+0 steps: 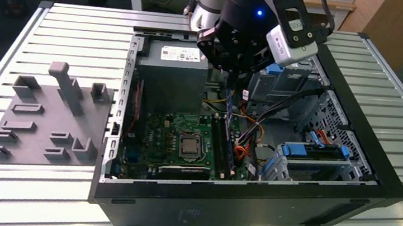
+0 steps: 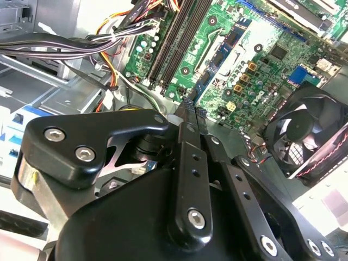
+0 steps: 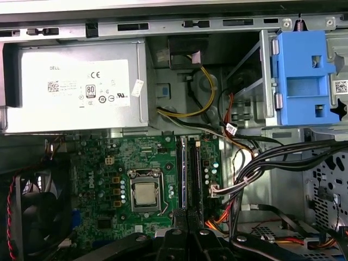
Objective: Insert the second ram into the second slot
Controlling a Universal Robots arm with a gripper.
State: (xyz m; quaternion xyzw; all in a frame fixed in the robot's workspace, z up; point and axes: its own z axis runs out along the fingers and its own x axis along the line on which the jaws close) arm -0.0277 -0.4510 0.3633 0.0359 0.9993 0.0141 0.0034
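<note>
The open computer case (image 1: 376,165) lies on a slatted table. My gripper (image 1: 227,101) hangs into it from above, over the far end of the black memory slots (image 1: 222,143). In both wrist views the two fingers are pressed together, the gripper (image 2: 188,106) shut, with the second ram sticking out between them. The slots (image 3: 189,168) run as parallel dark strips beside the processor socket (image 3: 144,193), just beyond my gripper (image 3: 187,215). They also show in the second wrist view as slots (image 2: 174,38). The second ram stands in none of them yet.
A grey power supply (image 3: 76,87) fills the case's far corner. Blue drive-bay clips (image 3: 302,76) and bundled cables (image 3: 261,163) crowd the side past the slots. A fan (image 2: 310,136) sits at the case wall. A grey holder fixture (image 1: 43,119) lies on the exterior view's left.
</note>
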